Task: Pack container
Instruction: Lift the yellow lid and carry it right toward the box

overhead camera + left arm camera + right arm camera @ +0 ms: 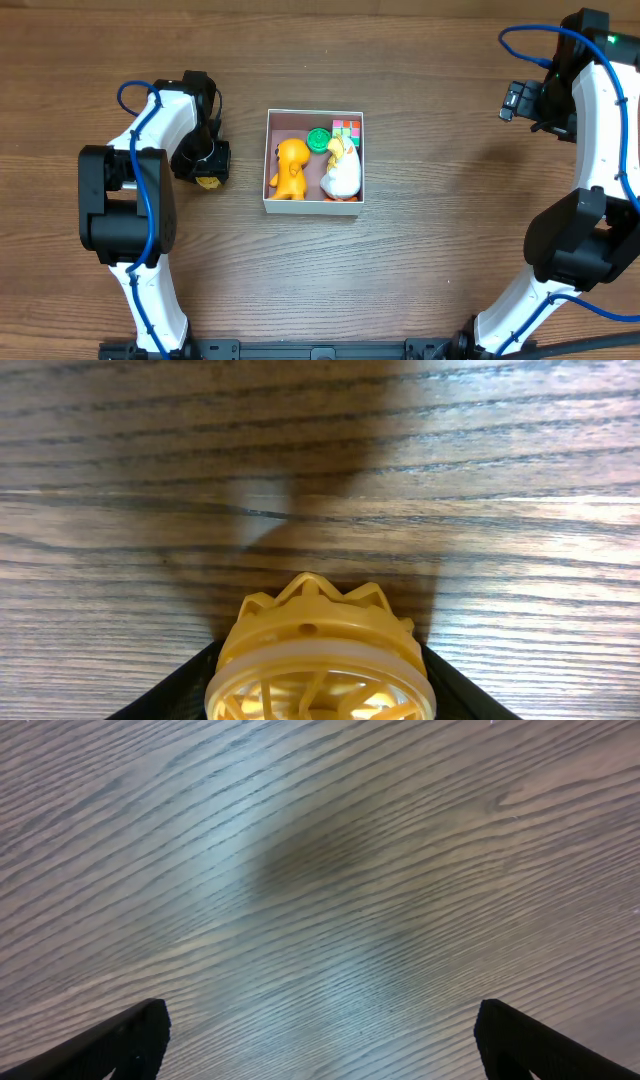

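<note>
container (pixel 312 207) square-on, mouth up | left fingers (pixel 185 700) seemingly clasp yellow toy (pixel 320 660) | right fingers (pixel 125 1050) spread, empty

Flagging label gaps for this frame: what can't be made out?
Left gripper hold on the yellow toy: the left wrist view crops the contact at its bottom edge; overhead, the gripper itself covers it.
Green round piece in the container: overhead only, too small to identify.
Right gripper fingers: only the tips show; the right wrist view's bottom edge cuts off the rest.
</note>
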Robot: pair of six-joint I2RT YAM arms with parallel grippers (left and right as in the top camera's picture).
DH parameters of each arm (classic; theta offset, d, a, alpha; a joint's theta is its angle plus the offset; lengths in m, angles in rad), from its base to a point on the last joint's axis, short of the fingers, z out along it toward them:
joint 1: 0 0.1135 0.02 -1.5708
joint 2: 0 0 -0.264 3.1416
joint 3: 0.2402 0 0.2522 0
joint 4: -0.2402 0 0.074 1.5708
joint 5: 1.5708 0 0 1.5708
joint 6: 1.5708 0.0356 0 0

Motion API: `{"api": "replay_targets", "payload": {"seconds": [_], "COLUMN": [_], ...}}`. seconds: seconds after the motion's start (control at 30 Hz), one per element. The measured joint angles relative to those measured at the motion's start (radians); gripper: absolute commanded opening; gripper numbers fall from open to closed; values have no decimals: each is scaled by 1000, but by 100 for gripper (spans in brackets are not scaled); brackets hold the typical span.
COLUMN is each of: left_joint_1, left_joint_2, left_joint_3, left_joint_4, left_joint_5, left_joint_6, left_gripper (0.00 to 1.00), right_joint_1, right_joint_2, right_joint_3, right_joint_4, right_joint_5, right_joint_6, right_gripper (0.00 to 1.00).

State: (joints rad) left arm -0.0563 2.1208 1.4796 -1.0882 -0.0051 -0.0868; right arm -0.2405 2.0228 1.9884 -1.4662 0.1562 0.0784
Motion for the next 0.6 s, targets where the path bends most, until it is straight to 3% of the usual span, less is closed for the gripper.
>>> {"api": "replay_targets", "payload": {"seconds": [0.1,0.2,0.6], "left_joint_1": [0,0,0], "left_joint_2": [0,-2,-5], "left_joint_3": [0,-2,-2], "left_joint_4": [2,5,19], "left_joint_5": [1,3,11], "left_joint_6": [0,0,0], "left_gripper": [52,42,43], "right_joint_1": [0,0,0], "right_joint_2": [0,0,0], "right_joint_3": [0,0,0], "right_joint_4": [0,0,0], "right_joint_5": [0,0,0], "right_joint_6": [0,0,0], "right_gripper": [100,100,100]}}
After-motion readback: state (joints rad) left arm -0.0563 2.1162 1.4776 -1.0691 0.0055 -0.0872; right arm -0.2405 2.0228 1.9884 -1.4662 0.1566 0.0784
